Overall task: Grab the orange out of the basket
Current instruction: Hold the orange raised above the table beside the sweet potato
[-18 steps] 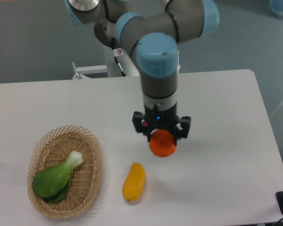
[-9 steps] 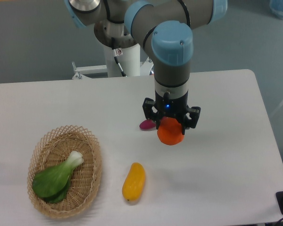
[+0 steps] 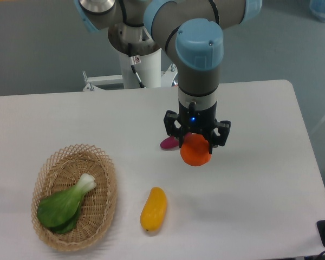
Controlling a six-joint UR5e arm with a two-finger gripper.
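Tool (image 3: 196,142) fingers are closed around the orange (image 3: 195,154) and hold it up in the air over the middle of the white desk (image 3: 260,179), well to the right of the basket (image 3: 105,203). The basket sits at the near left and has a green leafy vegetable (image 3: 62,206) lying in it. A long yellow fruit (image 3: 153,209) lies on the desk just right of the basket. A small pink thing (image 3: 168,143) peeks out just left of the tool.

White table (image 3: 260,108): wicker basket (image 3: 105,208) left, yellow fruit (image 3: 153,209) centre, purple item (image 3: 168,143) behind.
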